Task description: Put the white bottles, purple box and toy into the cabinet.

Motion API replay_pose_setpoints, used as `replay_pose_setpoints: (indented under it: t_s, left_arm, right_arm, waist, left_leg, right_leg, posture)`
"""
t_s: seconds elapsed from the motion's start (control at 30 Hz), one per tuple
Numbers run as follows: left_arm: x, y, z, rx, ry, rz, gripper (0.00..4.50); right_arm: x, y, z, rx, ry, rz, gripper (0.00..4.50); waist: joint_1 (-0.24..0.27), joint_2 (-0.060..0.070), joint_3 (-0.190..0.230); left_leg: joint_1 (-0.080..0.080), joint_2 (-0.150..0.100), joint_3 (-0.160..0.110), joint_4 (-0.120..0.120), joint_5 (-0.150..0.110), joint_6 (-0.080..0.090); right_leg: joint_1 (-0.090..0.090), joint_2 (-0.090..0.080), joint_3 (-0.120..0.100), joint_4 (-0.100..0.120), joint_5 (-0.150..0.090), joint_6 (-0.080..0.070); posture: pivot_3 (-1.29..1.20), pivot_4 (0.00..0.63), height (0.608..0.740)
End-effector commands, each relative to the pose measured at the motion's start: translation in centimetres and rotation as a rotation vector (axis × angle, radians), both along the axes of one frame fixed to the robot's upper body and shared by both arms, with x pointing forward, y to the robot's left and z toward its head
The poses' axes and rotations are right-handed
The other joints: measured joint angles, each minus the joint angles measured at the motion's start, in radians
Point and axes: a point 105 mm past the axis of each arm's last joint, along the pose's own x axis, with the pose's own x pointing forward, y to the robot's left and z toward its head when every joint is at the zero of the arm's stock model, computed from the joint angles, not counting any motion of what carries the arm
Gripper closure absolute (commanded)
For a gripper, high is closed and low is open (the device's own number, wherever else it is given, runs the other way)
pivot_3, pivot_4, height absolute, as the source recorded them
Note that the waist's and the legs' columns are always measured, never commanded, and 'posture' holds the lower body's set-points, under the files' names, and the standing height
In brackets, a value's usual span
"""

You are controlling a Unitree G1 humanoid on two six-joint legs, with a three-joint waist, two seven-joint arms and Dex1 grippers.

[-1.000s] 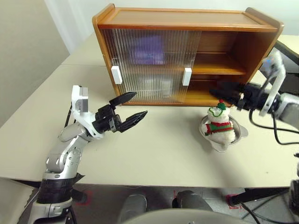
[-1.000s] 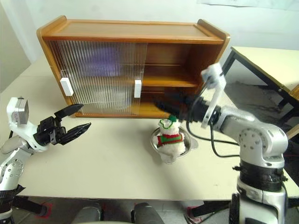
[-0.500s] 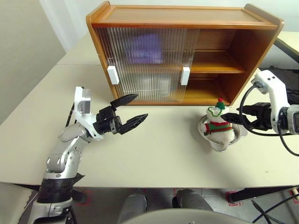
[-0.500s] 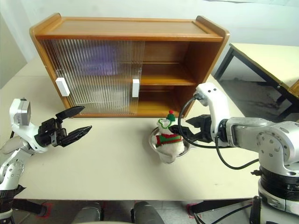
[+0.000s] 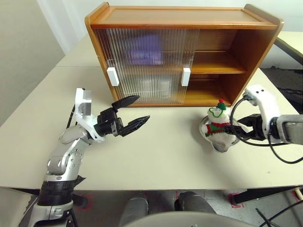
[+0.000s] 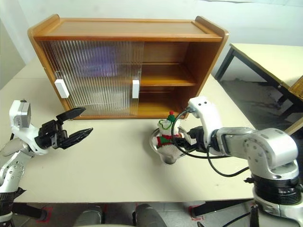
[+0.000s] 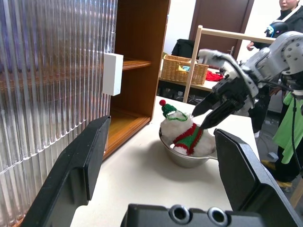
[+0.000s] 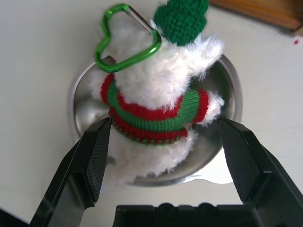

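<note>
The toy (image 5: pixel 218 124), a white plush figure with a red-and-green sweater, sits in a shallow metal bowl (image 5: pixel 221 147) on the table in front of the cabinet's open right half. My right gripper (image 8: pixel 164 124) is open, tilted down over the bowl, with one finger on each side of the toy. My left gripper (image 5: pixel 142 108) hovers open and empty above the table's left side, well away from the toy. The cabinet (image 5: pixel 184 19) has both ribbed sliding doors pushed left. The purple box (image 5: pixel 144 48) shows as a purple blur behind them on the upper shelf. The white bottles are hidden.
The cabinet's inner shelf (image 5: pixel 218 70) and floor are bare on the open right side. A second table (image 6: pixel 267 56) stands to the right. The left wrist view shows a wicker basket (image 7: pixel 183 71) on it and a person (image 7: pixel 291 109) beyond.
My right gripper has dropped from in front of the cabinet's opening, tipped downward and come to straddle the toy. The left arm has stayed still. The head camera has shifted slightly.
</note>
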Motion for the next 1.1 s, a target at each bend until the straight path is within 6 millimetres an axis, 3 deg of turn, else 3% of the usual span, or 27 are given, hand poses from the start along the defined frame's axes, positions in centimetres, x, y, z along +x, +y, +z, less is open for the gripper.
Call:
replay_pose_setpoints:
  t_s: [0.03,0.2,0.33,0.7,0.8,1.0,1.1]
  left_arm:
    - [0.1,0.0,-0.3,0.018,-0.001,0.005,0.0]
    - [0.3,-0.2,-0.2,0.015,-0.012,0.011,0.0]
    - [0.2,-0.4,-0.4,0.017,-0.007,0.007,0.0]
    - [0.3,-0.4,-0.4,0.02,-0.014,0.018,0.0]
    - [0.3,-0.3,-0.4,0.019,-0.018,0.022,0.0]
    - [0.4,-0.3,-0.4,0.017,-0.02,0.024,0.0]
    - [0.4,-0.4,-0.4,0.014,-0.019,0.022,0.0]
  right_arm:
    - [0.0,0.1,-0.5,-0.012,0.026,-0.003,0.02]
    - [0.1,0.7,-1.4,0.016,0.032,-0.006,0.02]
    - [0.8,1.8,-0.8,0.1,0.013,-0.015,0.02]
    - [0.7,1.2,-2.8,0.036,0.069,-0.028,0.02]
    - [0.3,1.0,-3.0,0.029,0.095,-0.012,0.66]
    - [0.7,1.5,-3.3,0.043,0.079,-0.012,2.81]
    - [0.9,1.5,-3.1,0.042,0.055,-0.013,3.61]
  waist:
    - [0.0,0.001,-0.001]
    - [0.002,0.001,-0.001]
    - [0.001,0.001,-0.001]
    - [0.004,0.002,-0.002]
    - [0.007,0.002,-0.002]
    - [0.009,0.002,-0.002]
    - [0.009,0.002,-0.002]
  left_leg:
    - [0.0,0.0,0.0,0.0,0.0,0.0]
    - [0.0,0.0,0.0,0.0,0.0,0.0]
    - [0.0,0.0,0.0,0.0,0.0,0.0]
    - [0.0,0.001,0.0,0.0,0.0,0.0]
    - [0.0,0.0,0.0,0.0,0.0,0.0]
    - [0.001,0.001,0.0,0.0,0.0,0.0]
    - [0.001,0.001,0.0,0.001,0.0,0.0]
  right_leg:
    - [0.0,0.0,0.0,0.0,0.0,0.0]
    - [0.0,0.0,0.0,0.0,0.0,0.0]
    - [0.0,0.0,0.0,0.0,0.0,0.001]
    - [0.0,0.001,0.0,0.0,0.001,0.0]
    - [0.0,0.0,0.0,0.0,0.001,0.0]
    - [0.0,0.001,0.0,0.0,0.001,-0.001]
    - [0.0,0.001,0.0,0.0,0.002,-0.001]
  posture:
    - [-0.07,0.0,0.74]
    - [-0.06,0.0,0.74]
    - [-0.06,0.0,0.74]
    - [-0.05,0.0,0.74]
    - [-0.04,0.0,0.74]
    - [-0.04,0.0,0.74]
    - [-0.04,0.0,0.74]
